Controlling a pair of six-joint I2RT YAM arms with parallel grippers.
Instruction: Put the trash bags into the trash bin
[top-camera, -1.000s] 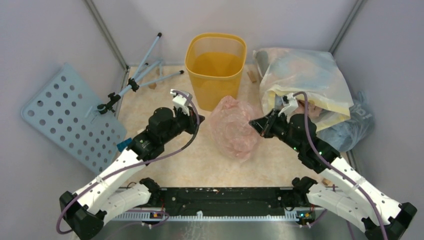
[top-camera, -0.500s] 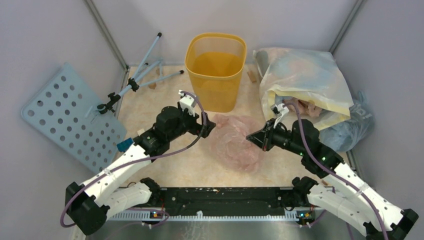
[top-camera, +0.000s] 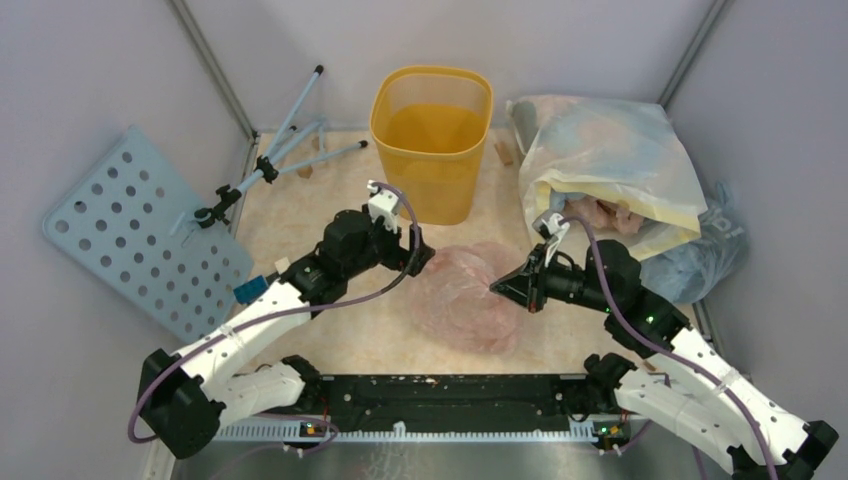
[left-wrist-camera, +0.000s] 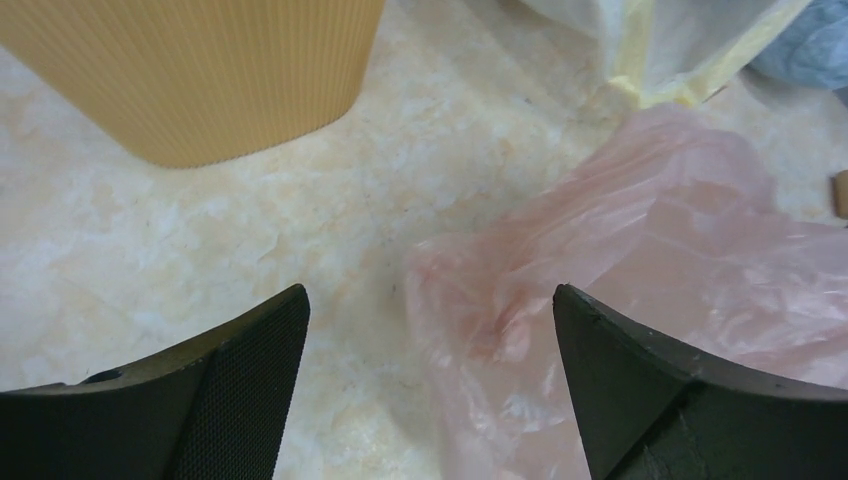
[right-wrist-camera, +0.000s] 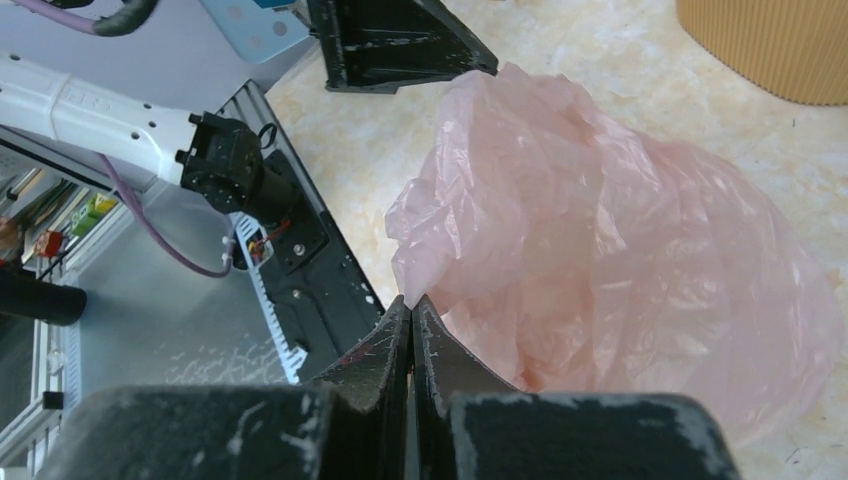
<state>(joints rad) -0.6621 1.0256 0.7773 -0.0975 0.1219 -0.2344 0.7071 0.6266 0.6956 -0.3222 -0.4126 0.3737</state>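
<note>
Left pincer stands spread wide well above the marbled tabletop, its right finger against the edge of the pale pink trash bag and its left finger clear of it. Across from it, the right pincer is pinched tight, and the film at the bag's edge runs right into its closed tips. The bag itself hangs crumpled and a little puffed over the table between the two arms, in front of the yellow-orange trash bin and not touching it. The bin stands upright at the back. Beside it on the right slumps a big whitish-yellow sack, with a grey-blue plastic bag tucked against the wall.
</note>
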